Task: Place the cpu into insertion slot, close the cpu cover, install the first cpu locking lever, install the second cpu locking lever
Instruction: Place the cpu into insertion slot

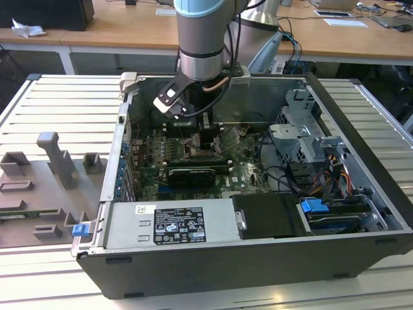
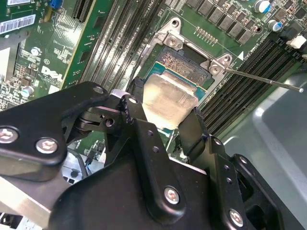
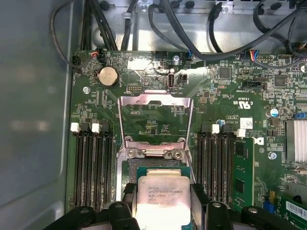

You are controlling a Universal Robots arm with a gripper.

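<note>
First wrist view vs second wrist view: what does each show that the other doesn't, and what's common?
First wrist view: the cpu cover standing open, tilted up off the board past its hinge, and a coin cell beyond it. Second wrist view: a thin locking lever jutting from the socket corner. Both: the gripper shut on the cpu, held over the insertion slot, memory slots either side.
</note>
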